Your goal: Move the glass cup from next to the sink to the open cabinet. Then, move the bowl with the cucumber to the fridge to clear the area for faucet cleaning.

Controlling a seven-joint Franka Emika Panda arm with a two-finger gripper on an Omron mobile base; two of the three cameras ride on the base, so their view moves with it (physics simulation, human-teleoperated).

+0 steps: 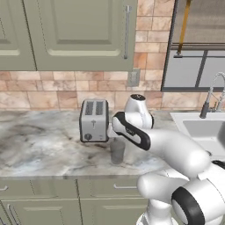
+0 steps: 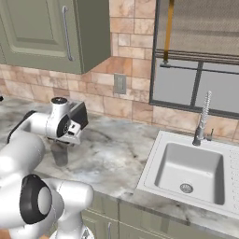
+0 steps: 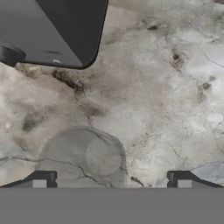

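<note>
The glass cup (image 1: pixel 117 150) is a clear grey tumbler standing upright on the marble counter, just in front of the toaster's right corner. It also shows in the right base view as the glass cup (image 2: pixel 59 154), under the hand. My gripper (image 3: pixel 111 181) hangs above it, pointing down, open, with nothing between its fingers. From the hand view I look down into the cup (image 3: pixel 87 155), which lies a little left of the midline between the fingertips (image 3: pixel 43 179). The gripper (image 2: pixel 69 136) is apart from the cup's rim. The bowl with the cucumber, the open cabinet and the fridge are out of view.
A silver toaster (image 1: pixel 93 120) stands close behind the cup. The sink (image 2: pixel 191 170) with its faucet (image 2: pixel 203 119) lies to the right. Closed wall cabinets (image 1: pixel 79 30) hang overhead. Bare marble counter (image 1: pixel 35 145) stretches left.
</note>
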